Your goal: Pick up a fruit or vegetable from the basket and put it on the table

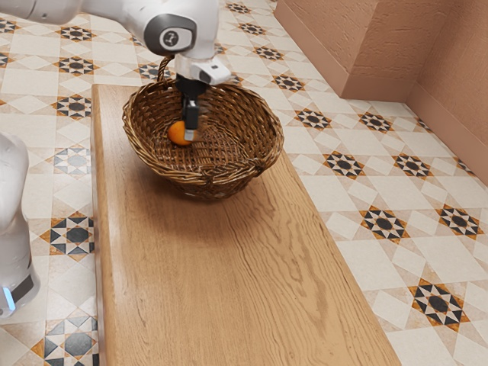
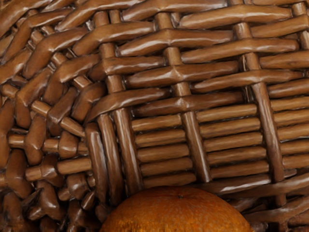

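My black gripper (image 1: 190, 134) reaches down inside the brown wicker basket (image 1: 263, 149). Right at its lower end is an orange (image 1: 178, 133), on the exterior view's left side of the tip and partly covered by it. Whether the gripper holds the orange or is merely beside it, I cannot tell. In the wrist view the top of the orange (image 2: 176, 212) rises at the lower edge, close under the hand, with the woven basket wall (image 2: 178, 72) behind it.
The basket stands toward the far end of the wooden table (image 1: 221, 282), its rim and handle (image 1: 163, 69) around and near my hand. Bare wood stretches toward the exterior view's bottom. Pink walls (image 1: 381, 46) rise beyond the tiled floor.
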Robot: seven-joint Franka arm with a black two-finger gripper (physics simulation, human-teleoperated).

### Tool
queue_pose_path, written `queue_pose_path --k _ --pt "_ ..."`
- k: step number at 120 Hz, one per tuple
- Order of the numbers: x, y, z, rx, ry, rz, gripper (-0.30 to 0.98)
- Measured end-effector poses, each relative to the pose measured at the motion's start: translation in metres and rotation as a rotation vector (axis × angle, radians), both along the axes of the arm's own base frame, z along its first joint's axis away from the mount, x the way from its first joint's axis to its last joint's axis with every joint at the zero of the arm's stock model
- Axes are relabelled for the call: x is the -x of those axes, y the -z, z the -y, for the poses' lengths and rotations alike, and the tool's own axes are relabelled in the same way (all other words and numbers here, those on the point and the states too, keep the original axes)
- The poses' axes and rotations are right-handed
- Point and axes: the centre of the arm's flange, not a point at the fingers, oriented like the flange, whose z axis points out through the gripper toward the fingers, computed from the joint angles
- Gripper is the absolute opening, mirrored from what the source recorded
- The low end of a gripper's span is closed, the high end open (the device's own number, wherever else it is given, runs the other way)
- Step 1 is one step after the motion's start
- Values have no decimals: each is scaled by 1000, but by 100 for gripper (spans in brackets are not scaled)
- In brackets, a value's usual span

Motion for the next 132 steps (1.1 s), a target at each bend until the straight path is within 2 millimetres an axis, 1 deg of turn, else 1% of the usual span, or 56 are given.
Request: queue_pose_path --k 9,16,35,51,76,82,90,98,106,114,122,132 --pt "0 1 1 -1 6 -3 66" --pt "0 3 3 -1 10 -6 62" --pt "1 8 4 -1 17 -13 42" --pt "0 7 4 -6 19 -10 30" --pt "0 4 3 -13 18 -6 30" --pt "-3 -4 7 -21 26 5 29" --pt "-10 -23 21 -44 53 29 28" --pt "-18 -44 40 -68 86 53 28" --pt "-26 -73 68 -99 132 88 28" --pt "-31 -100 103 -127 185 118 28" --pt "-32 -117 141 -145 240 133 28" --pt "-29 -135 201 -162 330 157 28"
